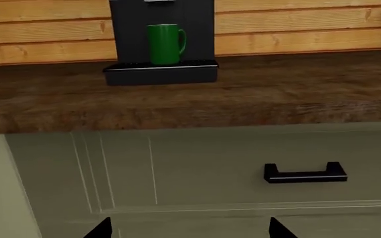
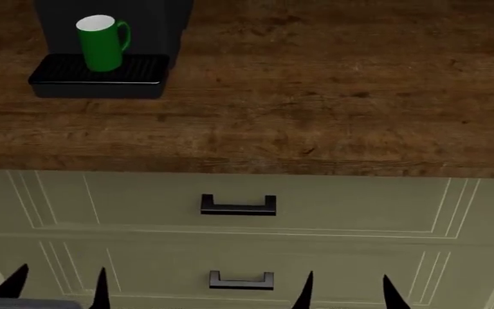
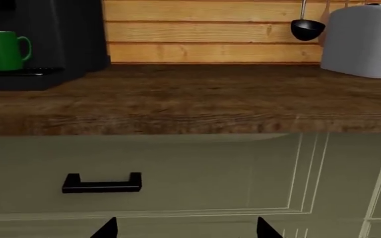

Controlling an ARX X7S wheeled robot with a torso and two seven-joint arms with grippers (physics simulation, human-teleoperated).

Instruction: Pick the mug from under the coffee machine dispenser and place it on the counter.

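Note:
The green mug [image 2: 101,42] stands upright on the ribbed drip tray of the black coffee machine dispenser [image 2: 101,77] at the far left of the dark wood counter [image 2: 316,103]. It also shows in the left wrist view [image 1: 164,44] and in the right wrist view [image 3: 2,50], handle to the right. My left gripper [image 2: 58,290] and right gripper [image 2: 347,293] are both open and empty, low in front of the pale green drawer fronts, well below the counter's edge. In the wrist views only their fingertips show, as in the left one [image 1: 189,229] and the right one [image 3: 185,229].
Black drawer handles [image 2: 238,206] [image 2: 241,280] sit on the drawer fronts below the counter. A grey toaster [image 3: 366,42] and a hanging black ladle [image 3: 306,27] are at the right by the orange plank wall [image 3: 210,29].

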